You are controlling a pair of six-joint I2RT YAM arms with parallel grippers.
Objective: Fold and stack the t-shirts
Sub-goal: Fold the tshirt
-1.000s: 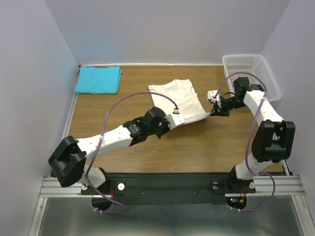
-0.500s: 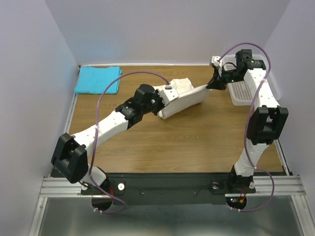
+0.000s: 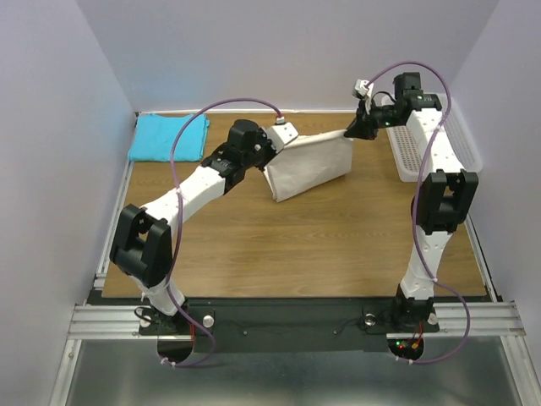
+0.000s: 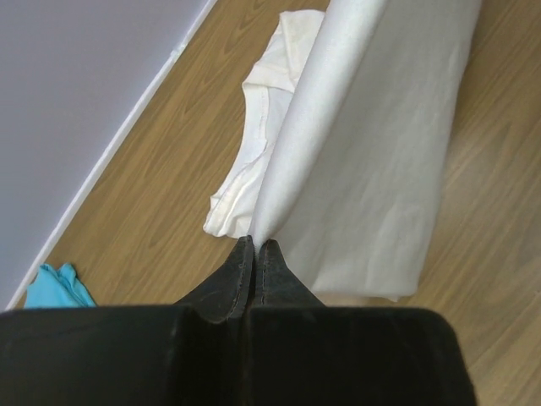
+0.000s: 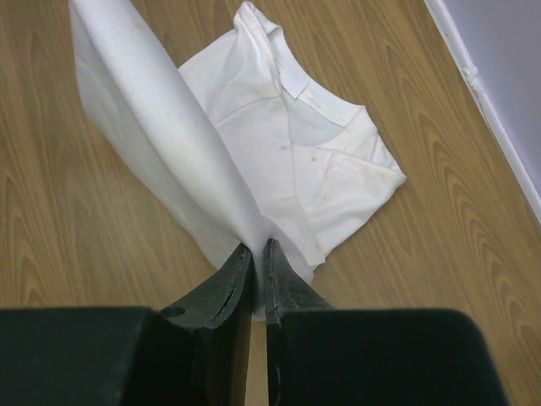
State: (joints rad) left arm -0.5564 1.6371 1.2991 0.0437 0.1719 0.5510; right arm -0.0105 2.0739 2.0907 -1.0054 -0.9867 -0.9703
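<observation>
The cream-white t-shirt (image 3: 311, 165) hangs lifted at the table's far middle, its lower part draped toward the wood. My left gripper (image 3: 283, 139) is shut on its left edge, and my right gripper (image 3: 349, 133) is shut on its right edge, stretching the top edge between them. In the left wrist view the cloth (image 4: 372, 161) rises from the pinched fingertips (image 4: 256, 248). In the right wrist view the shirt's collar end (image 5: 313, 144) lies on the table beyond the gripper (image 5: 256, 250). The turquoise-blue t-shirt (image 3: 169, 136) lies folded at the far left corner; it also shows in the left wrist view (image 4: 55, 286).
A white mesh basket (image 3: 431, 144) stands at the far right, partly behind my right arm. Purple-grey walls close the table at the back and sides.
Both grippers have carried the white shirt's near edge up and toward the far side, folding it over; the arms have stretched further back.
</observation>
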